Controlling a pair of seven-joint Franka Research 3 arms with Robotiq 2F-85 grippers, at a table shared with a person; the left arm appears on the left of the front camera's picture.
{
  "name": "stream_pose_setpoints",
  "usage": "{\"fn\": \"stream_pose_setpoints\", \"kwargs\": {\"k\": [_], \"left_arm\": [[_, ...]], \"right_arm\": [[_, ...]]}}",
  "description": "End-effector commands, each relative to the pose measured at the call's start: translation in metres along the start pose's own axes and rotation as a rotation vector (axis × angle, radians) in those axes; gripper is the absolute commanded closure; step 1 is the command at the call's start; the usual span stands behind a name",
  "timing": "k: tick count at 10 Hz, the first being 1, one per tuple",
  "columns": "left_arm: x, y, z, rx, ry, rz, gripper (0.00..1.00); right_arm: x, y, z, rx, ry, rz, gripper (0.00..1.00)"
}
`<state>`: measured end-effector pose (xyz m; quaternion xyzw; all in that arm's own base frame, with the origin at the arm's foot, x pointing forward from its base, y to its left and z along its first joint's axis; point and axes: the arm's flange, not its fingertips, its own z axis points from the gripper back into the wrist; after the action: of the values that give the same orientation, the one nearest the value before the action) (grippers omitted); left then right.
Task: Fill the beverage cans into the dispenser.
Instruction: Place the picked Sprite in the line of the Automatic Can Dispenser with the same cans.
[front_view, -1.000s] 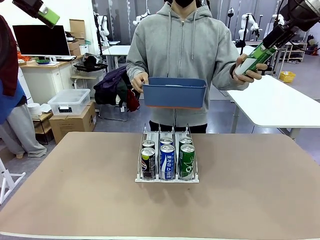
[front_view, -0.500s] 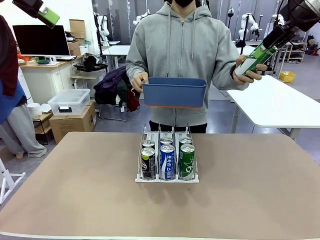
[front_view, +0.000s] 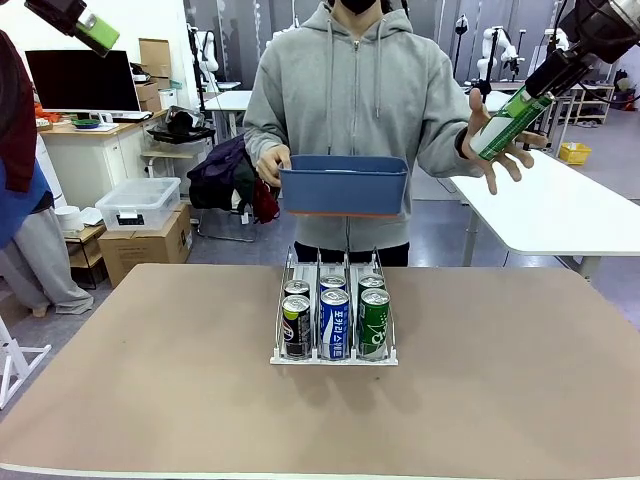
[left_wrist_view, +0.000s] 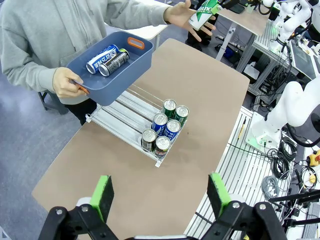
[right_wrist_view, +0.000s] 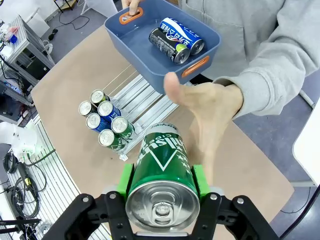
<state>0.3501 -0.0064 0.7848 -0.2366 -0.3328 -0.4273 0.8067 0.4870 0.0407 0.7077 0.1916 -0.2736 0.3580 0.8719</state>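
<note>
High at the right, my right gripper (front_view: 541, 90) (right_wrist_view: 162, 186) is shut on a green beverage can (front_view: 509, 123) (right_wrist_view: 161, 162). The person's open hand (front_view: 497, 150) (right_wrist_view: 212, 107) spreads right behind that can, fingers off it. The dispenser (front_view: 335, 358) (left_wrist_view: 117, 116) (right_wrist_view: 136, 91) stands mid-table, and several cans fill its near end: a black one (front_view: 296, 326), a blue one (front_view: 334, 324) and a green one (front_view: 374, 322) in front. My left gripper (front_view: 92, 28) (left_wrist_view: 160, 195) hangs open and empty high at the left.
The person holds a blue bin (front_view: 345, 186) (left_wrist_view: 87, 67) (right_wrist_view: 131, 35) one-handed above the dispenser's far end, with a blue can (left_wrist_view: 102, 52) and a black can (left_wrist_view: 114, 62) lying inside. A white table (front_view: 560, 212) stands to the right. Bare tabletop surrounds the dispenser.
The person's hand has opened and let go of the green can, which stays in my right gripper. The blue bin has shifted slightly left. Neither arm has moved.
</note>
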Motion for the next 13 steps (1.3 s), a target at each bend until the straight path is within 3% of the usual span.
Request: {"fn": "stream_pose_setpoints", "kwargs": {"k": [1, 9, 11, 13], "left_arm": [[-0.001, -0.001, -0.001, -0.003, 0.007, -0.006, 0.0], [-0.001, -0.001, -0.001, -0.003, 0.007, -0.006, 0.0], [-0.001, -0.001, -0.001, -0.003, 0.007, -0.006, 0.0], [-0.001, -0.001, -0.001, -0.003, 0.007, -0.006, 0.0]], "right_arm": [[0.001, 0.001, 0.002, -0.008, -0.004, 0.003, 0.46], [0.0, 0.0, 0.0, 0.0, 0.0, 0.0, 0.42], [-0.009, 0.029, -0.008, -0.001, 0.043, -0.129, 0.42], [-0.018, 0.059, -0.019, 0.016, 0.065, -0.164, 0.42]]}}
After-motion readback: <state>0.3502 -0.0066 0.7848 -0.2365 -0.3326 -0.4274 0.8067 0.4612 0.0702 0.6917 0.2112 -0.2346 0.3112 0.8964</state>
